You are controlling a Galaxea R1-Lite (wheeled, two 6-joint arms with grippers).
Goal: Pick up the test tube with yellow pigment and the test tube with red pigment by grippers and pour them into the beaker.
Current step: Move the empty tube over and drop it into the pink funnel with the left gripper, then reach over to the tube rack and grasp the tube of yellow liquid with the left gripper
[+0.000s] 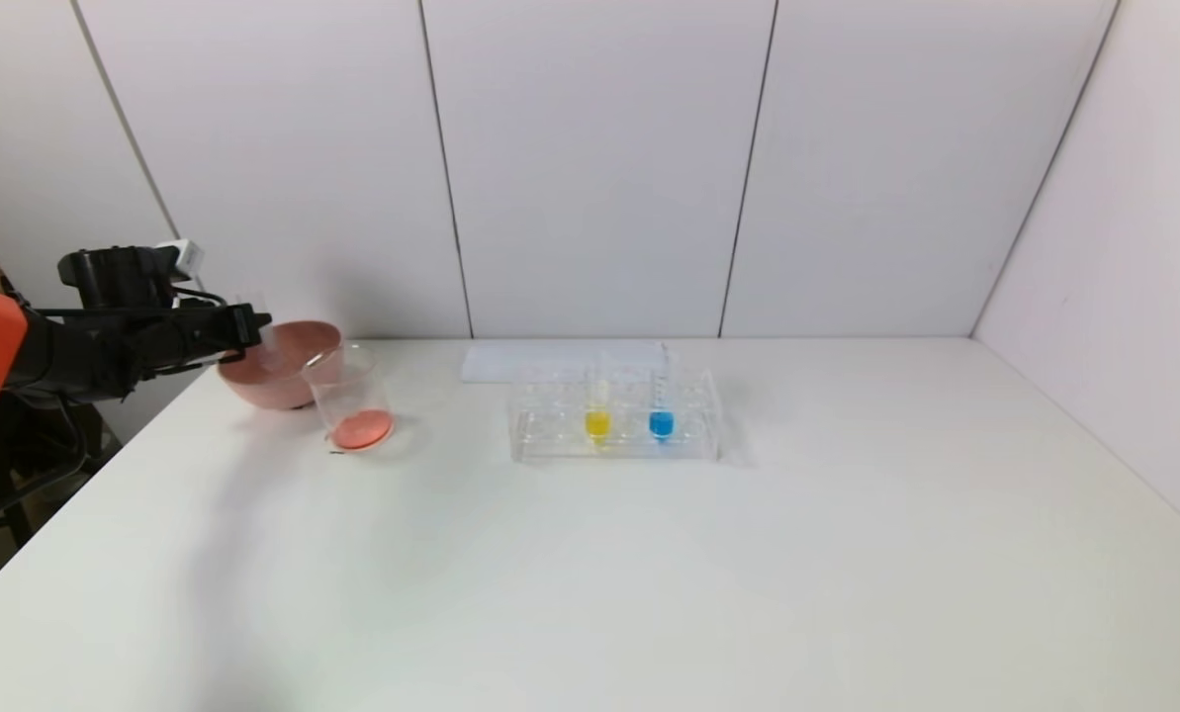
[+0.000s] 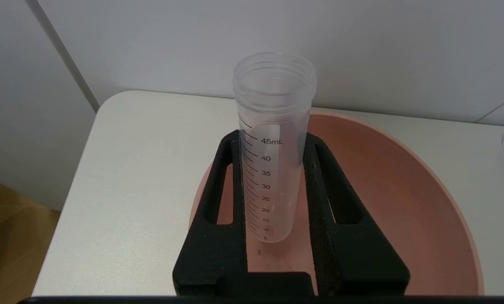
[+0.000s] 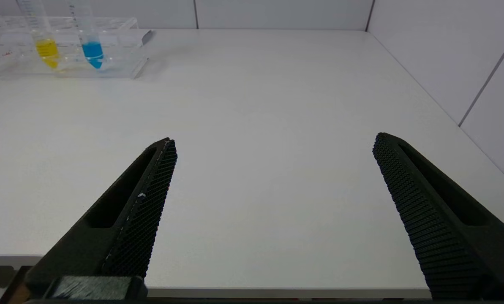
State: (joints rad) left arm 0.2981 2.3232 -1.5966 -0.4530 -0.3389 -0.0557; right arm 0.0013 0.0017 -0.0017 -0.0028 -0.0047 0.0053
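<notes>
Three tubes in all: one empty tube [image 2: 273, 147] clamped in the left gripper [image 2: 273, 185] over the bowl, one yellow tube [image 1: 597, 415] and one blue tube [image 1: 661, 415], these two upright in the rack. One rack [image 1: 550, 440]. One beaker [image 1: 352, 400], with a layer of orange-red liquid at its bottom. One pink bowl [image 1: 253, 386]. One sheet of white paper [image 1: 510, 361] behind the rack. Two grippers: the left, and the right gripper [image 3: 273, 145] with its fingers spread wide. One white table [image 1: 649, 574].
</notes>
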